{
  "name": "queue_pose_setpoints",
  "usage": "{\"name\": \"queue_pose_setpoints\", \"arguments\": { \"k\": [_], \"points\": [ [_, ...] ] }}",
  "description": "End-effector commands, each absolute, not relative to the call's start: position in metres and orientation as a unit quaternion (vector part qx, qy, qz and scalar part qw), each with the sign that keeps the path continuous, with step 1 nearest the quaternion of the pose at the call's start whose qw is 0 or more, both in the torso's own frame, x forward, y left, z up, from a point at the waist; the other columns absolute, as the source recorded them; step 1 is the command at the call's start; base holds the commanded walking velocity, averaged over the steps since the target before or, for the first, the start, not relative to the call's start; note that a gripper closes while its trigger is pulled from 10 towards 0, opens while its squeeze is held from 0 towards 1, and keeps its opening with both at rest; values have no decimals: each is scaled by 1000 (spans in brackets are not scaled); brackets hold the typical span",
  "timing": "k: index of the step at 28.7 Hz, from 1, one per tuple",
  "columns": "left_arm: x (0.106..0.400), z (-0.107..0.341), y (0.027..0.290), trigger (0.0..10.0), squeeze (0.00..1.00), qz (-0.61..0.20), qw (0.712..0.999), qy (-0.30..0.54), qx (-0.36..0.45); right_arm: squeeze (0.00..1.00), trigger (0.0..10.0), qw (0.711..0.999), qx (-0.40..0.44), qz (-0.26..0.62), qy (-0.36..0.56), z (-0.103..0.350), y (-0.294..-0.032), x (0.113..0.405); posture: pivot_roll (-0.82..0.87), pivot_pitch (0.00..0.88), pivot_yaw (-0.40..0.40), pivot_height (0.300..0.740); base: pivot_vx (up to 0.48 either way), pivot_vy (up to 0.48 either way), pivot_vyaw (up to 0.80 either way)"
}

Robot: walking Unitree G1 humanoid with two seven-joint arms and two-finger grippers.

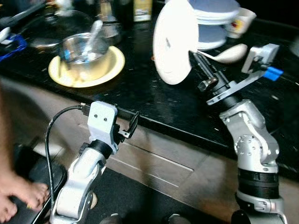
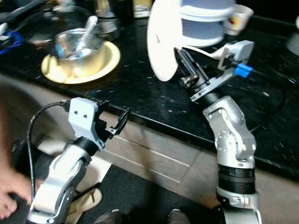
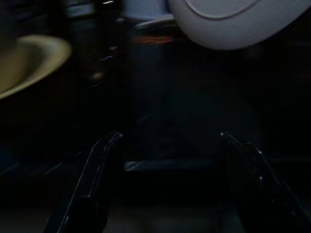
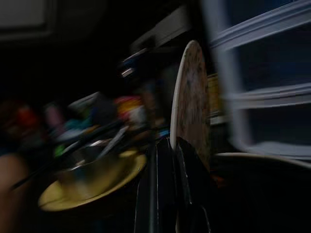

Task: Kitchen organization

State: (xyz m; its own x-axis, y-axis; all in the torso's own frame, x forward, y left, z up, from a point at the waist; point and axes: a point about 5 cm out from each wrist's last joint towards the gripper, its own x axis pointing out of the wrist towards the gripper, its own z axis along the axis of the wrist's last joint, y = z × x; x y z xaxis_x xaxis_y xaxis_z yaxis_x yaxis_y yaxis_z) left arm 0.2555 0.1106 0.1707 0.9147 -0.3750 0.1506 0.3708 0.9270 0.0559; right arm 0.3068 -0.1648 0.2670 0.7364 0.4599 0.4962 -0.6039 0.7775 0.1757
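Plate clamped on edge in right tool

Right tool pinches the white plate by its rim, upper centre, above the black counter; stiff, slippery, breakable, so grip stays at rim. Left tool, fingers apart, waits lower left.

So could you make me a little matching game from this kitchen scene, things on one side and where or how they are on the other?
Things:
1. round white plate
2. shiny steel bowl
3. left gripper
4. white cup with a printed picture

States:
A. open, in front of the black counter's edge
B. standing on the flat yellow plate
C. held on edge by the right gripper
D. beside the white tiered plastic rack

Pairs: 1-C, 2-B, 3-A, 4-D
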Motion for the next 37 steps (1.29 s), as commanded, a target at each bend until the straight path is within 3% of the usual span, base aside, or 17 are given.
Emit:
{"name": "queue_pose_setpoints", "arguments": {
  "k": [1, 15, 24, 31, 34, 35, 37],
  "points": [
    [255, 168, 106, 10000, 0, -201, 977, -72, 4, 0, 0, 917, 168, 283, -226, 270, -170, 302, 33, 123, -4, 740, 0, 0, -800],
    [255, 171, 99, 10000, 0, -214, 974, -79, 5, 0, 0, 921, 176, 264, -228, 275, -181, 302, 32, 104, 0, 740, 0, 0, -800],
    [263, 207, 101, 10000, 0, -197, 969, -147, 30, 0, 0, 940, 127, 223, -223, 279, -181, 319, 36, 103, -6, 740, 0, 0, -800],
    [265, 215, 103, 10000, 0, -186, 970, -155, 34, 0, 0, 952, 80, 201, -217, 281, -174, 332, 39, 105, -11, 740, 0, 0, -800],
    [266, 212, 106, 10000, 0, -175, 973, -147, 32, 0, 314, 953, 58, 197, -222, 283, -172, 333, 39, 107, -9, 740, 0, 0, 0],
    [266, 210, 109, 10000, 0, -166, 975, -143, 31, 0, 2196, 952, 49, 202, -225, 285, -167, 335, 38, 110, -11, 740, 0, 0, 0],
    [266, 210, 109, 10000, 0, -165, 976, -142, 31, 0, 2745, 951, 47, 206, -227, 287, -164, 335, 39, 111, -11, 740, 0, 0, 0]
  ]
}}
